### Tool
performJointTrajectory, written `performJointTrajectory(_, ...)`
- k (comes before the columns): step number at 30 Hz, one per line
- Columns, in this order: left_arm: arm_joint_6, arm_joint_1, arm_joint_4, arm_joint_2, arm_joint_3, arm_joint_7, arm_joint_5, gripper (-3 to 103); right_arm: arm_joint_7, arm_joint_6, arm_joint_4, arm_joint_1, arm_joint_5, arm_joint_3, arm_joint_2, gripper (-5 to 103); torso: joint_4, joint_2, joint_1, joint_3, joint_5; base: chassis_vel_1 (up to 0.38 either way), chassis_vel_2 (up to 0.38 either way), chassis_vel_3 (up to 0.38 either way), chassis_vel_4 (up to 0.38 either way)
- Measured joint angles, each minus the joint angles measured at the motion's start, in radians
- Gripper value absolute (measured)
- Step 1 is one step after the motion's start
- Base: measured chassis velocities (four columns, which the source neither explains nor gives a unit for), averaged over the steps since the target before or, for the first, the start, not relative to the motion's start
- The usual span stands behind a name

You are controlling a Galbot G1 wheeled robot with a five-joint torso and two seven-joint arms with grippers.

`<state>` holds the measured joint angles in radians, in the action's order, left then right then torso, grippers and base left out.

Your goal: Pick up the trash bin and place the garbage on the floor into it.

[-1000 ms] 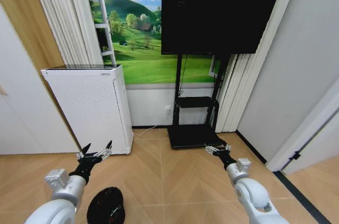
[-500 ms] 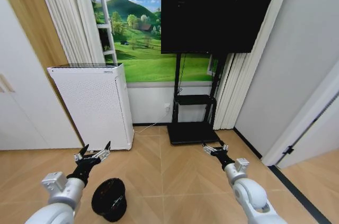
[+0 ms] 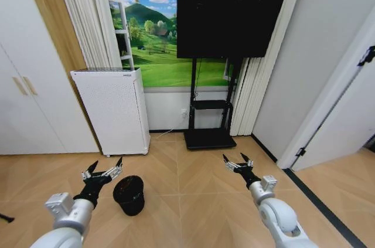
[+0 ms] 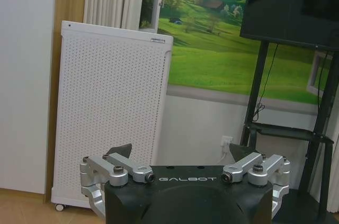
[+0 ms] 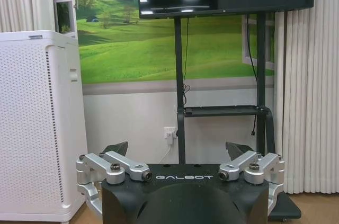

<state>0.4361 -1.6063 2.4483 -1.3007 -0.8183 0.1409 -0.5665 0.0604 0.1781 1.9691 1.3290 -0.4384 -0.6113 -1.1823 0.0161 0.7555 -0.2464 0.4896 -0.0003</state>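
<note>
Both end effectors hung empty with metal fingers spread: the left end effector (image 3: 103, 169) just beside the trash bin (image 3: 129, 194), a small black tapered round basket on the herringbone wood floor (image 3: 193, 201); the right end effector (image 3: 237, 160) well apart.

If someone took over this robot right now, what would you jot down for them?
Left gripper: open, empty, hanging above the floor just left of the bin.
Right gripper: open, empty, held out over bare floor to the right.
Bin: upright on the wood floor, in front of the white cabinet, not touched.
Garbage: none to be seen on the floor here.
Done: nothing yet.
Left: grasp the bin, find the litter, put it in.
</note>
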Motion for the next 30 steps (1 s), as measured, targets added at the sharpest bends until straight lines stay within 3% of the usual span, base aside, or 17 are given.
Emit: performJointTrajectory(30,-0.019,-0.023,0.021,-0.021,-0.006,-0.020,0.010,100,-0.005,0.006,0.038,0.021,0.001,-0.010,0.005,100,0.0000,-0.002,0.001,-0.001,0.0000,0.202,-0.204,-0.208,0.206)
